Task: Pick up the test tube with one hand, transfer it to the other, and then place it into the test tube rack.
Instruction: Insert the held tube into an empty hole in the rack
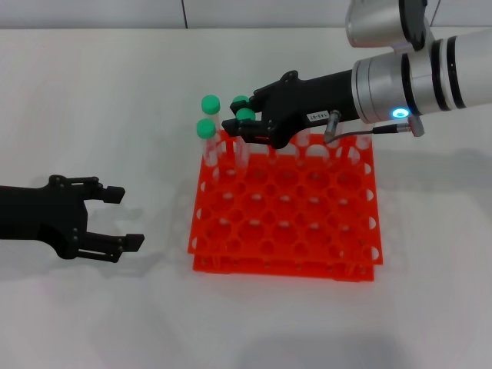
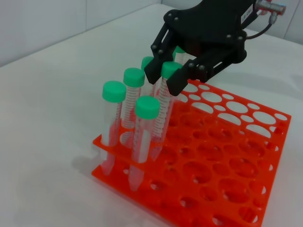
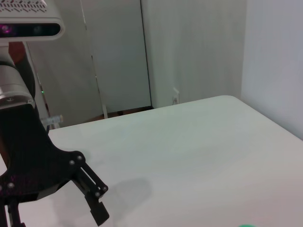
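Over the orange test tube rack (image 1: 284, 207), your right end effector (image 1: 240, 127) grips the light, slick test tube (image 2: 163, 101) by its cap; the left end effector (image 1: 123, 219) rests unclenched beside it.

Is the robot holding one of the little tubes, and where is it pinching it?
Yes. The right gripper pinches a test tube by its green cap, over the orange rack. The left gripper holds nothing.

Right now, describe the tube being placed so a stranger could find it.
Find the orange test tube rack and go to its far left corner, where green-capped tubes cluster. The test tube is the only one with the right gripper closed around its cap.
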Controlling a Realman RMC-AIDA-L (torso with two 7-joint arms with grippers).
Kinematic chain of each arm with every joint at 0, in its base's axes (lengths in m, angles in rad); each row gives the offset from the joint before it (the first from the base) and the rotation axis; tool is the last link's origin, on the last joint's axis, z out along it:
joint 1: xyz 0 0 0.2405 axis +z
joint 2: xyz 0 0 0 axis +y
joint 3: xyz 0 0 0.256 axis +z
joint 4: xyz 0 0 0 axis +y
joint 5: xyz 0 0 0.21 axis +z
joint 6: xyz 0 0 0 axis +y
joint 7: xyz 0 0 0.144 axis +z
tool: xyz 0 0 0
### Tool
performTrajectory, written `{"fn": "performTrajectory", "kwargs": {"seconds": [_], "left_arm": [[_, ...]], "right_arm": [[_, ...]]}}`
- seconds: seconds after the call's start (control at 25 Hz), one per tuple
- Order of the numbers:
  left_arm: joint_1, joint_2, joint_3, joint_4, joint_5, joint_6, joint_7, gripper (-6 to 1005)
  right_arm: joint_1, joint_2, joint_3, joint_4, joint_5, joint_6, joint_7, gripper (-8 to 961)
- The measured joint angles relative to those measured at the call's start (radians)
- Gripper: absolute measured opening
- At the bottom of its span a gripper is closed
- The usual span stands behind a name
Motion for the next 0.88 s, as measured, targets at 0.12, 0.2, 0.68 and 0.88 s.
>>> {"fn": "performTrajectory", "kwargs": {"seconds": [0.12, 0.2, 0.68, 0.88], "left_arm": [[0.000, 0.000, 0.000, 0.000, 0.000, 0.000, 0.000, 884], [0.000, 0.000, 0.000, -0.001, 0.000, 0.000, 0.000, 884], [0.000, 0.000, 0.000, -0.004, 0.000, 0.000, 0.000, 884], [0.000, 0.000, 0.000, -0.011, 0.000, 0.000, 0.000, 884]], "right_arm": [[0.001, 0.000, 0.000, 0.000, 0.000, 0.000, 0.000, 345], [0.001, 0.000, 0.000, 0.000, 0.000, 0.000, 0.000, 346], [0.001, 0.000, 0.000, 0.004, 0.000, 0.002, 0.000, 350], [0.001, 0.000, 0.000, 0.005, 0.000, 0.003, 0.000, 352]]}}
